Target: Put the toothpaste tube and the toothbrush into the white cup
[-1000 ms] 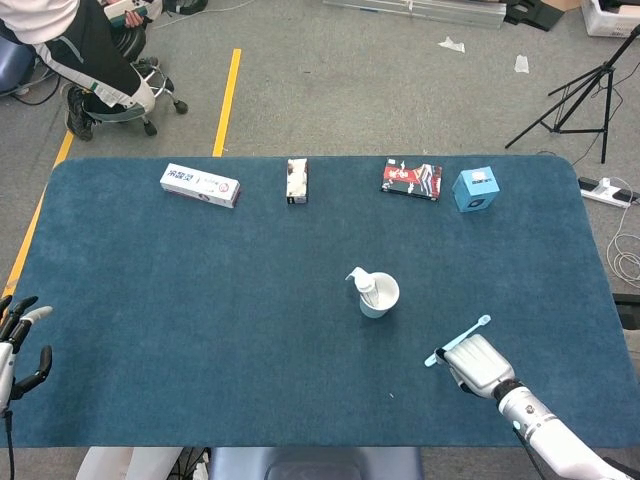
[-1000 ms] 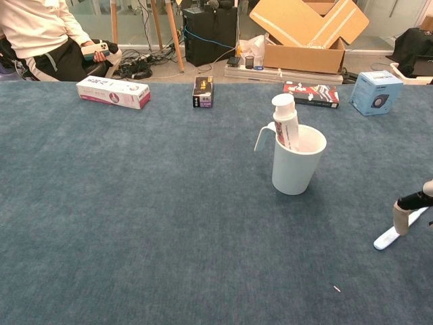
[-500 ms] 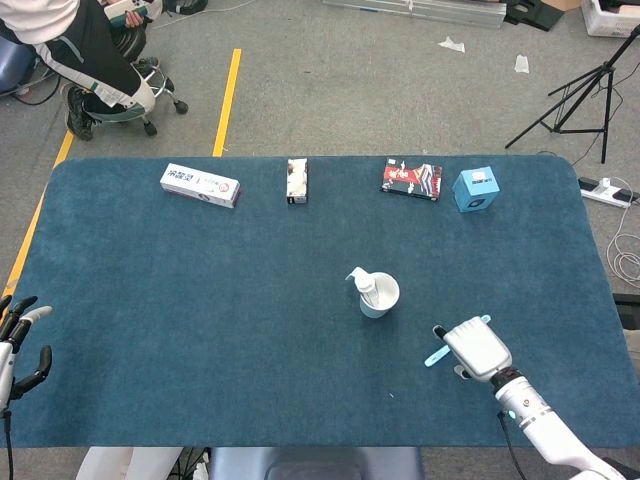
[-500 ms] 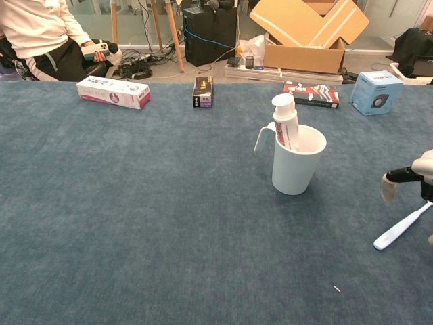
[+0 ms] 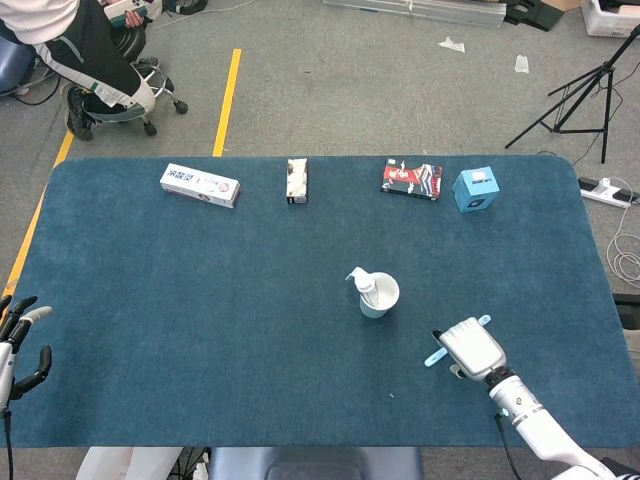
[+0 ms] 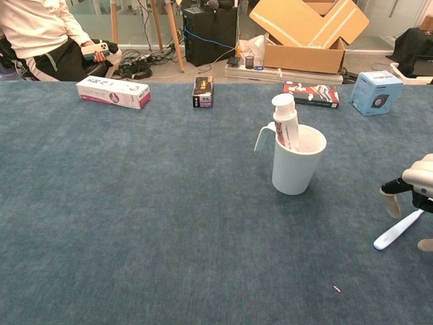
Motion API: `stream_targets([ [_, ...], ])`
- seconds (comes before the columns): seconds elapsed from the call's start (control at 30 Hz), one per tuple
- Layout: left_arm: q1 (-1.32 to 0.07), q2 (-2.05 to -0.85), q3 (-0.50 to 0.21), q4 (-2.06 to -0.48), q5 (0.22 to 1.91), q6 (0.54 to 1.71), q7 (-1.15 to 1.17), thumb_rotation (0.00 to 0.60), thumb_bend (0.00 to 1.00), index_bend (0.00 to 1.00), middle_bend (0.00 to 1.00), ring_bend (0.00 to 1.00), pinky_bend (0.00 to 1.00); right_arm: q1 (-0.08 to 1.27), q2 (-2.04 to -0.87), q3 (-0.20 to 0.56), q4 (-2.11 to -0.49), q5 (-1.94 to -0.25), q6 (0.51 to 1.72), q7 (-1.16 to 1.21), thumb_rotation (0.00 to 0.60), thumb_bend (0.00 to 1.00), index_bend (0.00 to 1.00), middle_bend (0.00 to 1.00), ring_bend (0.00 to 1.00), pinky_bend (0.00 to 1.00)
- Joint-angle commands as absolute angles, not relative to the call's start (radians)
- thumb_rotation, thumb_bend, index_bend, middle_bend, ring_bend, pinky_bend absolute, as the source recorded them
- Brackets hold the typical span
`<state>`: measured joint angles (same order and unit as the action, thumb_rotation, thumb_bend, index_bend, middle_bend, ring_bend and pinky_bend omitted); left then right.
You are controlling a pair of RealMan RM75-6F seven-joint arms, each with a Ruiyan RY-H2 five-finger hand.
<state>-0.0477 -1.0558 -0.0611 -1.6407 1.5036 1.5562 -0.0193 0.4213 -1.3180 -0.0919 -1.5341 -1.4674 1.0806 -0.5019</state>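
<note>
The white cup stands right of the table's middle, and the toothpaste tube stands upright in it, cap up. The light blue toothbrush lies flat on the cloth to the cup's near right. My right hand hovers directly over the brush's middle with its fingers spread to either side of the handle, and I see no grip on it. My left hand rests open at the table's near left edge, seen only in the head view.
Along the far edge lie a white and pink toothpaste box, a small dark box, a red and black packet and a blue cube box. A seated person is beyond the far left corner.
My right hand has moved from the near side onto the toothbrush's middle, rose, then sank a little toward it. The toothbrush, cup and left hand have stayed put.
</note>
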Motion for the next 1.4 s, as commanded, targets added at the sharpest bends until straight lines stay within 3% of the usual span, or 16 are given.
stream_targets([
  [0.03,-0.048,-1.056,-0.061,-1.641,1.504,1.556,-0.02,0.6,0.5,0.22,0.16,0.02,0.03,0.421,-1.328,-0.089,-1.522,-1.463,1.071,-0.499,0.6,0.07,0.52,1.0,1.0,1.0],
  [0.63,-0.046,-1.053,-0.061,-1.641,1.506,1.559,-0.027,0.6,0.5,0.22,0.16,0.02,0.03,0.44,-1.377,-0.069,-1.499,-1.428,1.006,-0.505,0.6,0.16,0.53,1.0,1.0,1.0],
  [1.4,-0.045,-1.049,-0.061,-1.642,1.508,1.562,-0.032,0.6,0.5,0.22,0.16,0.02,0.03,0.454,-1.376,-0.062,-1.516,-1.381,0.97,-0.547,0.6,0.19,0.53,1.0,1.0,1.0],
])
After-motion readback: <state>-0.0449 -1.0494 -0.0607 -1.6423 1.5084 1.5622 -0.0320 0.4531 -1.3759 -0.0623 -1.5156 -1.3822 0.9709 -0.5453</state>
